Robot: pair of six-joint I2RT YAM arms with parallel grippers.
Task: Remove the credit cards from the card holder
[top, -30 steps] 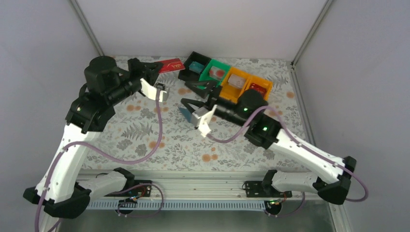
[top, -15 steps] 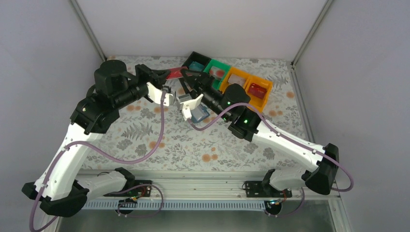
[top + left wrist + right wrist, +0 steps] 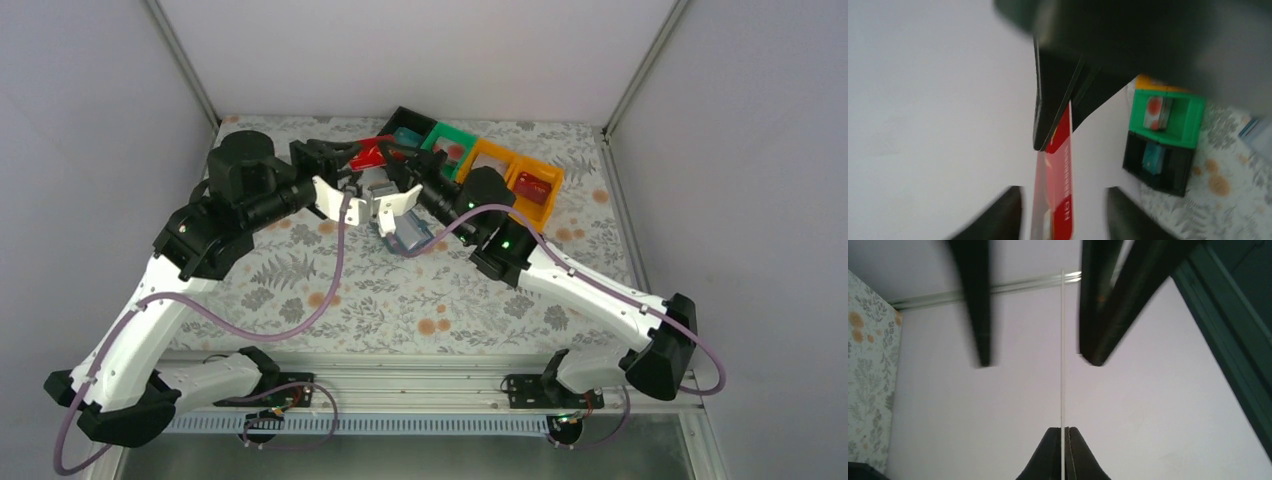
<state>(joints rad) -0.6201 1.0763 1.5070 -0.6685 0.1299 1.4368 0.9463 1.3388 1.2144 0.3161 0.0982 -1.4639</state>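
A red credit card hangs in the air at the back of the table, between my two grippers. My right gripper is shut on its far end; in the right wrist view the card runs edge-on out of the pinched tips. My left gripper is open around the card's other end. In the left wrist view the card stands free between the parted fingers, with a gap on each side. The blue card holder lies on the table under the right wrist.
A row of bins stands at the back right: black, green and two orange, each with small items inside. The green bin and black bin also show in the left wrist view. White walls enclose the floral table.
My right arm swung from above the card holder to the red card and shut on its free end. My left gripper, which had been holding the card, has let go of it.
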